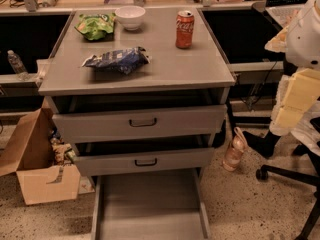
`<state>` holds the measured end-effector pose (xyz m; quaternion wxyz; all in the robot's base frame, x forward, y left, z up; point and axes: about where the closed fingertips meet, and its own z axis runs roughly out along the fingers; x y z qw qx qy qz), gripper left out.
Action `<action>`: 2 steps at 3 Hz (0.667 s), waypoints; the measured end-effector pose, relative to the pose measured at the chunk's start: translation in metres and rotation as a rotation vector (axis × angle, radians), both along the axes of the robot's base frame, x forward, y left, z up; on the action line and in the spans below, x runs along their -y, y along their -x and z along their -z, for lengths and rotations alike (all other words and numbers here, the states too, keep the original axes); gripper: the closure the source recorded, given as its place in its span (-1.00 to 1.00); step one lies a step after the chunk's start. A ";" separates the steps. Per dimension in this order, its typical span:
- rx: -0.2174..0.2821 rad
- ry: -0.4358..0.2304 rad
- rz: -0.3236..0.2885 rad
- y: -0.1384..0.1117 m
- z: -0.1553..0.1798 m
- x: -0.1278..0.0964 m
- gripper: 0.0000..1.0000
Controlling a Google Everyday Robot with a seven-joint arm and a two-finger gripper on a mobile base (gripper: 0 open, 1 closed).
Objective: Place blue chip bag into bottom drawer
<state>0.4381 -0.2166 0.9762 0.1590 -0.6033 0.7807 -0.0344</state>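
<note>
The blue chip bag (117, 59) lies crumpled on the grey cabinet top (200, 66), left of centre and near the front edge. The bottom drawer (150, 204) is pulled far out at floor level, and its flat grey floor is bare. The two upper drawers with dark handles (142, 122) stand slightly ajar above it. White and pale yellow parts of my arm (300, 59) show at the right edge, well away from the bag. My gripper is partly in view.
A green chip bag (96, 25), a white bowl (130, 17) and a red soda can (184, 29) stand at the back of the cabinet top. An open cardboard box (35, 174) sits on the floor left. A bottle (234, 151) and a chair base (285, 176) are on the right.
</note>
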 end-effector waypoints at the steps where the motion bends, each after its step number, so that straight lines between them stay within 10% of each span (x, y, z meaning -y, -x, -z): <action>1: 0.012 -0.009 -0.005 -0.006 -0.001 -0.006 -1.00; 2: 0.041 -0.083 -0.048 -0.044 0.002 -0.051 -1.00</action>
